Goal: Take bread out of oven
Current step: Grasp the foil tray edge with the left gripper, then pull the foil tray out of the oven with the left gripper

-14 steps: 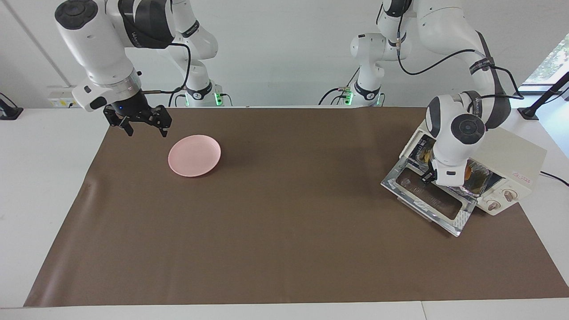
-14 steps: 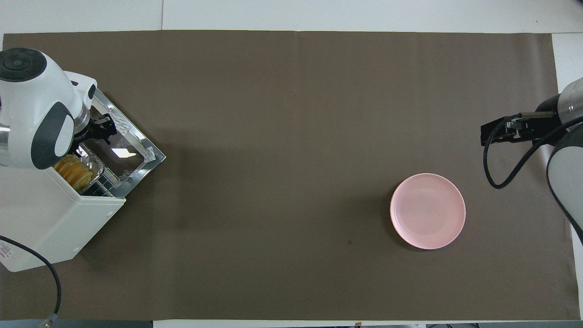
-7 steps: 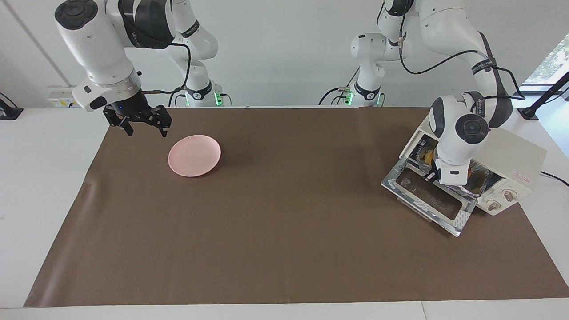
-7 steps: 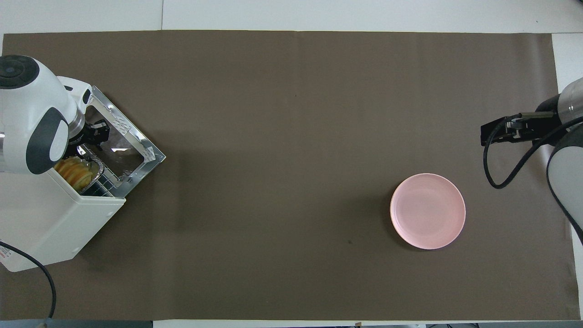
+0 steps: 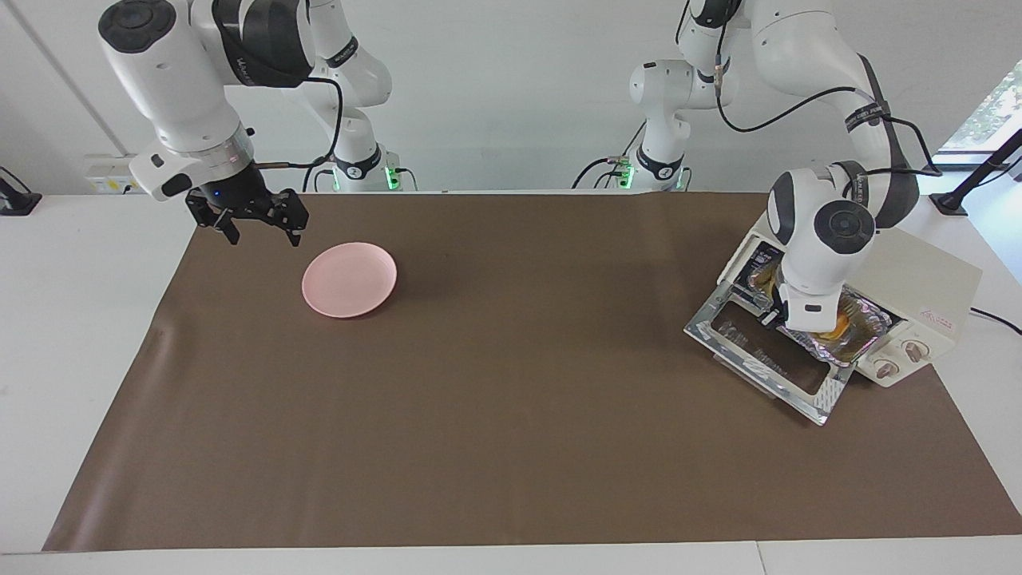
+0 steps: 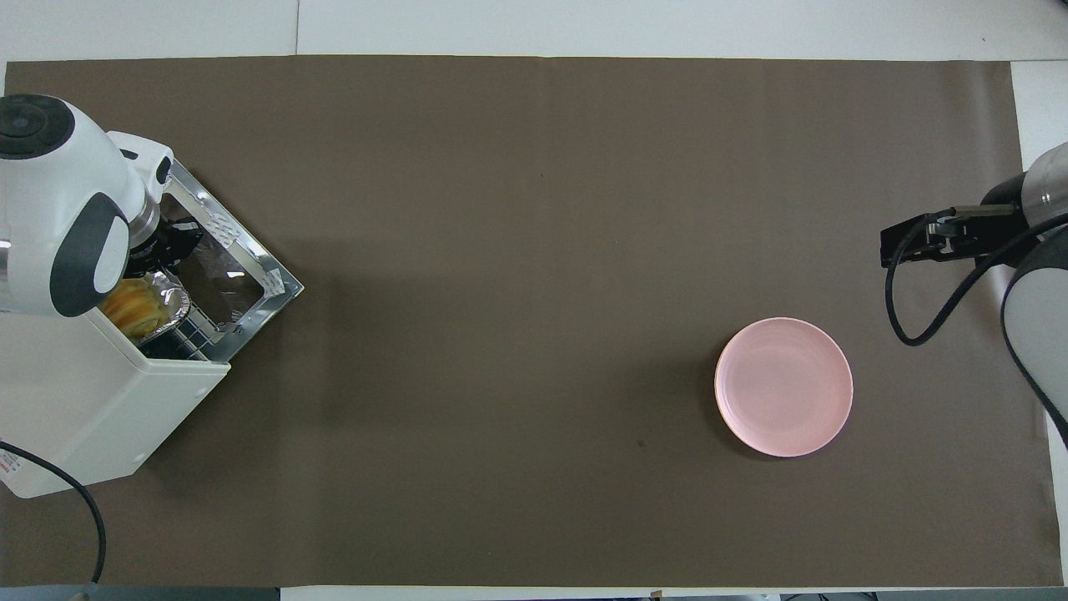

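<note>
The cream-white oven (image 5: 918,287) stands at the left arm's end of the table, its glass door (image 5: 770,359) folded down flat on the mat. The golden ridged bread (image 5: 840,323) lies in a crinkled foil tray (image 5: 866,327) that sticks partly out of the oven mouth over the door. My left gripper (image 5: 786,323) is at the tray's rim and shut on it, its fingers mostly hidden under the wrist. In the overhead view the bread (image 6: 129,305), the tray (image 6: 175,299), the oven (image 6: 100,409) and the left gripper (image 6: 167,255) all show. My right gripper (image 5: 263,234) waits open and empty.
A round pink plate (image 5: 349,279) lies on the brown mat (image 5: 511,415) toward the right arm's end, also seen in the overhead view (image 6: 784,386). The right gripper (image 6: 909,242) hangs over the mat's edge beside the plate. A black cable (image 6: 75,492) runs from the oven.
The left gripper has shut on the tray's rim, and the foil tray with the bread is still partly in the oven mouth. The right arm has not moved.
</note>
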Available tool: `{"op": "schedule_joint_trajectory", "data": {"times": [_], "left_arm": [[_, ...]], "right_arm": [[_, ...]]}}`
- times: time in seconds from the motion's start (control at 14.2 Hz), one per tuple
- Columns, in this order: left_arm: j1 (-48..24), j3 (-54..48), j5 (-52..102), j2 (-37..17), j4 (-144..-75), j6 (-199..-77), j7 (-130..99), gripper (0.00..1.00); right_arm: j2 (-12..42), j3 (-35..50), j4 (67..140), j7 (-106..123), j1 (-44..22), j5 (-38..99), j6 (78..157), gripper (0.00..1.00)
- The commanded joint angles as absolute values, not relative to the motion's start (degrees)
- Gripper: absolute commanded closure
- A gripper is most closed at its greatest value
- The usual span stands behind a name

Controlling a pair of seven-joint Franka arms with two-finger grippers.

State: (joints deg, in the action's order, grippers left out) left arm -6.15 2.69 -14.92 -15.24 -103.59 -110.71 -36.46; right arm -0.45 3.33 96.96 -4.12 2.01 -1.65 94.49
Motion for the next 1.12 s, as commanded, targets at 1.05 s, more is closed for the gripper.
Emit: {"op": "schedule_joint_trajectory", "data": {"times": [1.05], "left_arm": [[-29.08, 2.99, 2.46, -21.36, -86.93, -108.9, -42.18, 1.0]], "right_arm": [[-1.32, 4.13, 97.91, -2.9, 2.99, -2.72, 94.31, 0.0]]}}
